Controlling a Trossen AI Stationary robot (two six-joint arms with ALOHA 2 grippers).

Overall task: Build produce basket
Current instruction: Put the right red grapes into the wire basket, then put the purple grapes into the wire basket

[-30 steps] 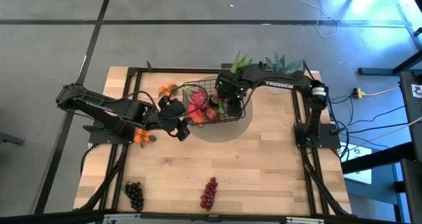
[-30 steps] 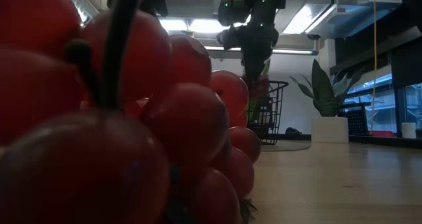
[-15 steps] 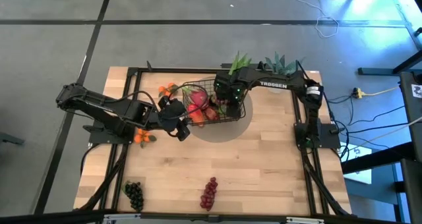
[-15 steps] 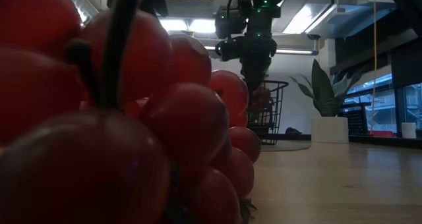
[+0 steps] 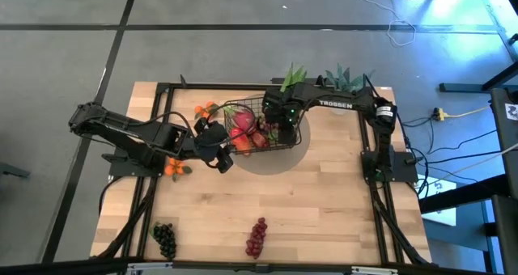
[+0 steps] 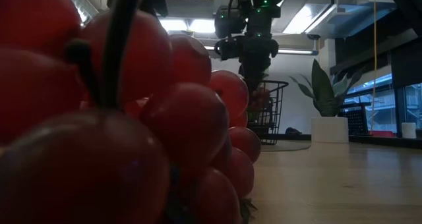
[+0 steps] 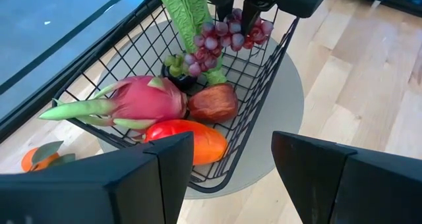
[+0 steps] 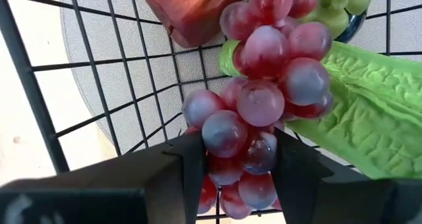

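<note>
1. Grapes (image 8: 264, 112) hang pinched between the fingers of the right gripper (image 8: 231, 161), low inside the basket (image 5: 293, 134) near the table's far edge, centre.
2. Basket already holds a dragon fruit (image 7: 142, 100), a mango (image 7: 188, 137), a brown-red fruit (image 7: 212, 102), a leafy stalk (image 7: 188, 13) and green grapes (image 7: 175, 64); it sits on a round grey mat (image 7: 280, 99).
3. Left gripper (image 5: 222, 152) waits just outside the basket's left end, jaws partly apart and holding nothing.
4. Step in hand, by appearance: placing this bunch beside the stalk. Next move calls for the right jaws to spread and the arm to lift clear without snagging the wire.
5. Oranges (image 5: 206, 109) lie near the far-left corner and more oranges (image 5: 174, 169) by the left arm; dark grapes (image 5: 165, 239) and red grapes (image 5: 256, 237) remain along the near edge.
</note>
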